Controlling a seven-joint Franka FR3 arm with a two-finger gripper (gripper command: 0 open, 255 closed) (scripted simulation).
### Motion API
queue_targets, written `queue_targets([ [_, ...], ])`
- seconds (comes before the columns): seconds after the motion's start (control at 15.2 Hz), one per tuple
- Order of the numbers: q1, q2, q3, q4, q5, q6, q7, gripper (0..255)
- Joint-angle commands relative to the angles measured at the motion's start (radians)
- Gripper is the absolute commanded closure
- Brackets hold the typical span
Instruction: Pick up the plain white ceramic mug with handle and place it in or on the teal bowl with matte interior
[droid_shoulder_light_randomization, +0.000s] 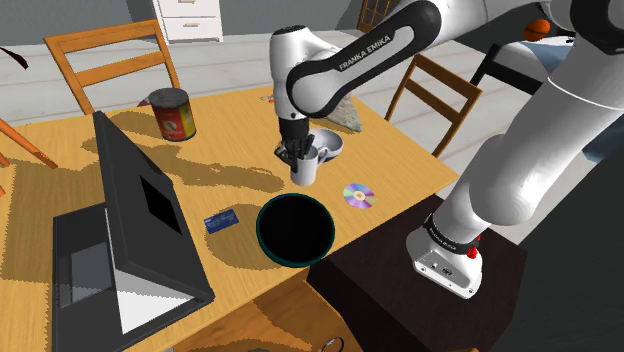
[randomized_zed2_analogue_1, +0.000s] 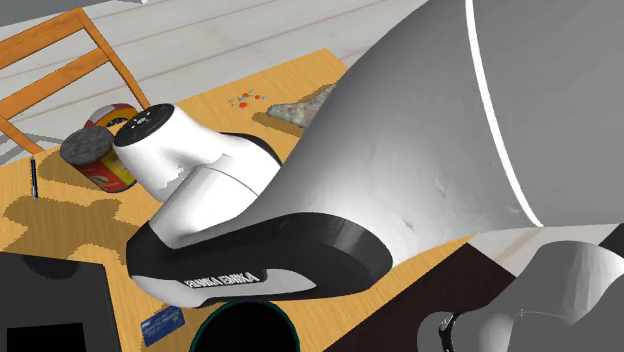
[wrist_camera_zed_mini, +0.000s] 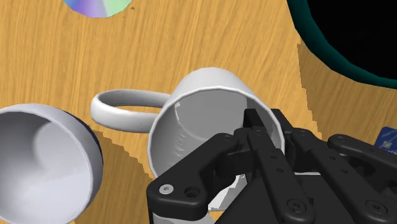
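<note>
— Where is the mug (droid_shoulder_light_randomization: 310, 172)?
— Upright over the bench (droid_shoulder_light_randomization: 230, 170), just beside a grey bowl (droid_shoulder_light_randomization: 338, 143). The teal bowl (droid_shoulder_light_randomization: 259, 232) sits near it, apart, and a disc (droid_shoulder_light_randomization: 358, 195) lies close by.
— Is it resting on the bench?
— I cannot tell.
— And the tool (droid_shoulder_light_randomization: 300, 153)?
— Clamped on the mug's wall, one finger inside the rim and one outside.

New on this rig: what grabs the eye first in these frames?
The white arm sweeps over the wooden table, and its black gripper pinches the wall of the white mug near the table's middle. Just nearer the shoulder camera sits the teal bowl, its inside black. An open black laptop stands at the shoulder view's left, a red can behind it.
</note>
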Motion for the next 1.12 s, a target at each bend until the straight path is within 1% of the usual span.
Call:
queue_targets([
  [0.0,-0.001,-0.019,-0.001,0.010,0.004,-0.029,-0.003,255],
  [1.06,-0.002,-0.132,-0.008,0.119,0.021,-0.249,-0.012,255],
])
